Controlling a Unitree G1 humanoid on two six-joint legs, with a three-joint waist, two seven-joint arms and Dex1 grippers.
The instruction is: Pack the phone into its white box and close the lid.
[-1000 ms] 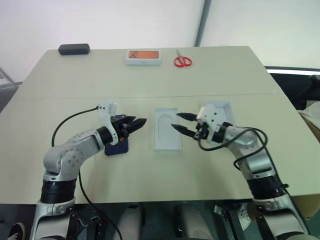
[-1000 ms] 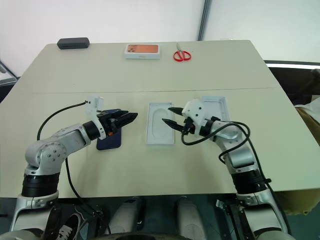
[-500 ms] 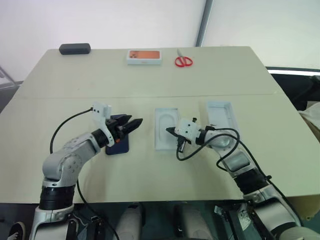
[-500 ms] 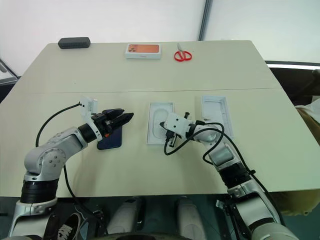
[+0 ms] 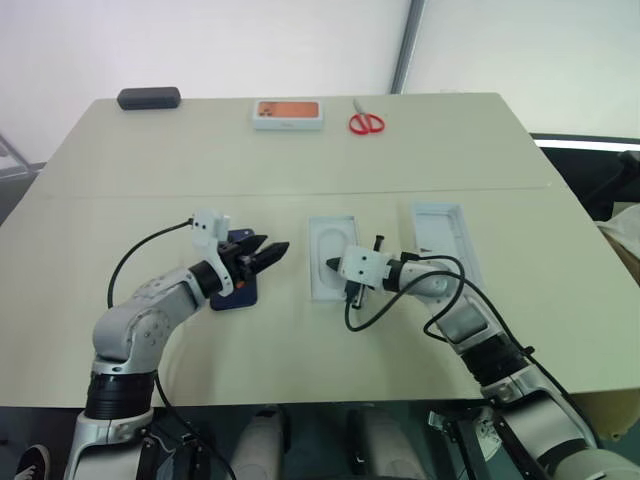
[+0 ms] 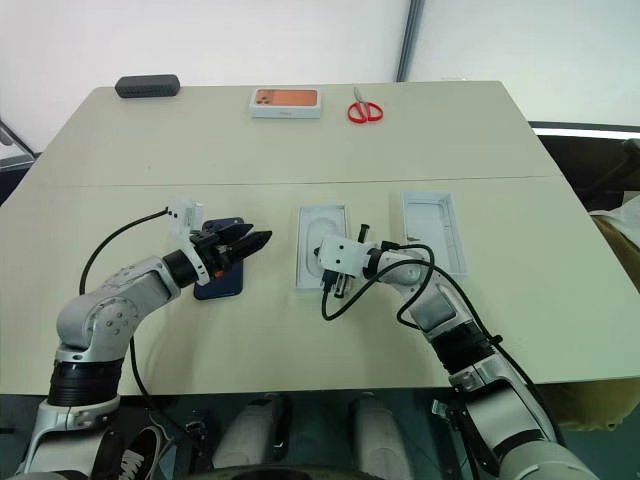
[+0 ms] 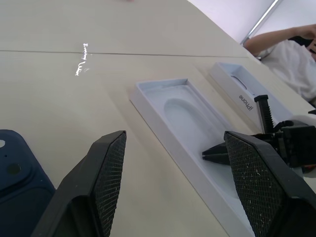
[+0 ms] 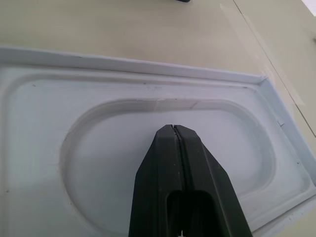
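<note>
The dark navy phone [image 5: 236, 292] lies flat on the table, its far end under my left gripper [image 5: 270, 250]. That gripper hovers open with nothing between its fingers [image 7: 111, 163]. To the right of the phone lies the open white box [image 5: 333, 285] with an oval recess. My right gripper [image 5: 332, 265] is shut, and its tip [image 8: 174, 129] sits low over that recess, gripping nothing. Further right the white lid [image 5: 440, 232] lies with its open side up. The white box is in view.
Along the far edge stand a black oblong case [image 5: 148, 98], a white box with an orange top [image 5: 288, 113] and red scissors [image 5: 366, 122]. A person in white [image 7: 291, 49] sits beyond the table's right side. Bare table lies in front of both arms.
My right gripper has shut and dropped down and to the left, from beside the open white box to over its oval recess. The left gripper has stayed open over the phone.
</note>
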